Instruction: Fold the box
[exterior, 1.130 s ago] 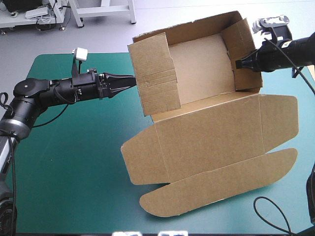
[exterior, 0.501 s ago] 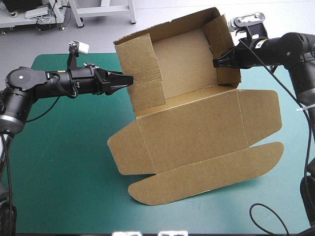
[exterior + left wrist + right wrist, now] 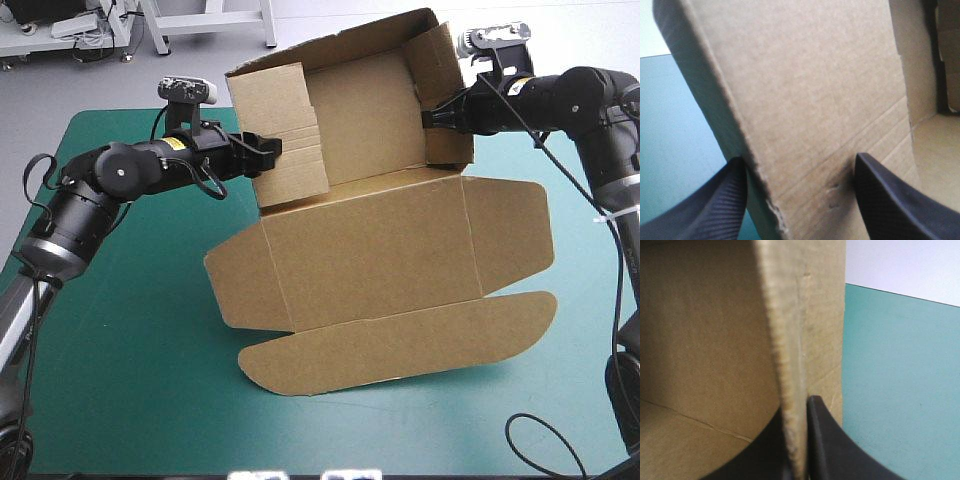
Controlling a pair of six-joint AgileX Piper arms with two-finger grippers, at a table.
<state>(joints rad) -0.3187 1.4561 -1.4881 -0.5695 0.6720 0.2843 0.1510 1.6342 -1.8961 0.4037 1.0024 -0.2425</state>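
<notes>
- Though the teal-green table [image 3: 130,330] is wide, the brown box [image 3: 380,250] covers its middle: open tray with raised walls at the far edge, lid and rounded flap spread nearer.
- Right gripper [image 3: 428,118] pinches the right wall.
- Left gripper [image 3: 268,155] straddles the left wall, jaws parted.
</notes>
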